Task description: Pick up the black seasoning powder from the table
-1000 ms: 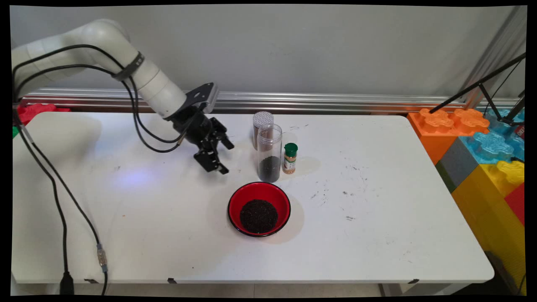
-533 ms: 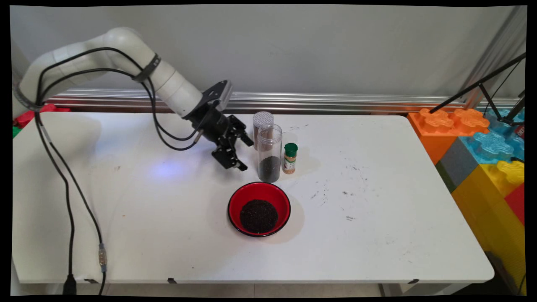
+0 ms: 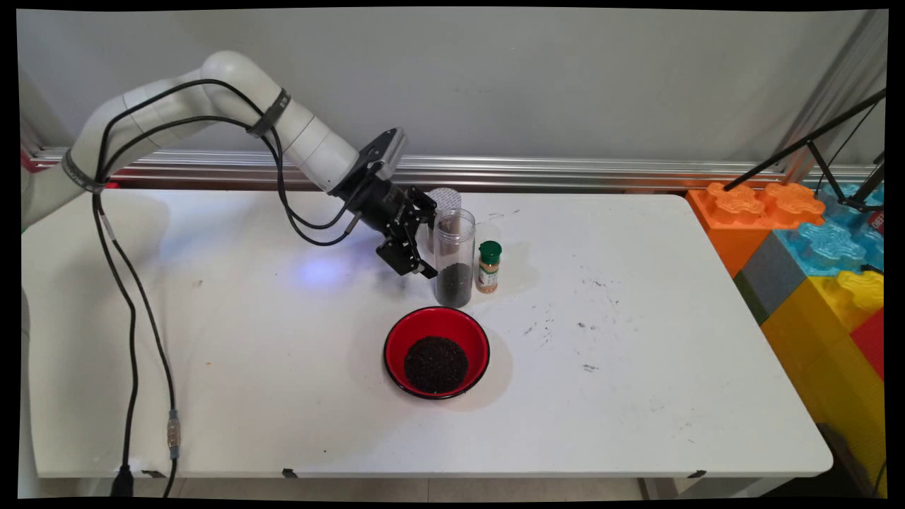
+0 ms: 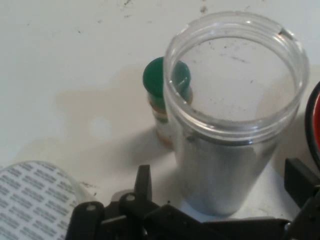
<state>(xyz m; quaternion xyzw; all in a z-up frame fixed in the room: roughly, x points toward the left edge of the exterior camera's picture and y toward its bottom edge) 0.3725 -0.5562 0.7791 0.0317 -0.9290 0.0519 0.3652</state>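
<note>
A tall clear jar (image 3: 454,256) with dark grains in its bottom stands open-topped at mid-table. My gripper (image 3: 427,244) is open just to its left, tilted down toward it. In the hand view the clear jar (image 4: 232,125) sits between my two fingers (image 4: 143,181), which stand apart from its walls, with my gripper (image 4: 220,187) about halfway up the jar's height. A small green-capped spice bottle (image 3: 488,266) stands right beside the jar, and its green-capped top (image 4: 161,85) shows behind the jar in the hand view.
A grey-lidded jar (image 3: 442,205) of brown powder stands just behind the clear one. A red bowl (image 3: 436,351) holding dark grains lies in front of it. Large coloured blocks (image 3: 813,240) line the table's right side. Black cables (image 3: 134,332) hang at left.
The arm has moved a short way rightward, carrying the open gripper from a little left of the clear jar up to it, so the fingers now flank the jar.
</note>
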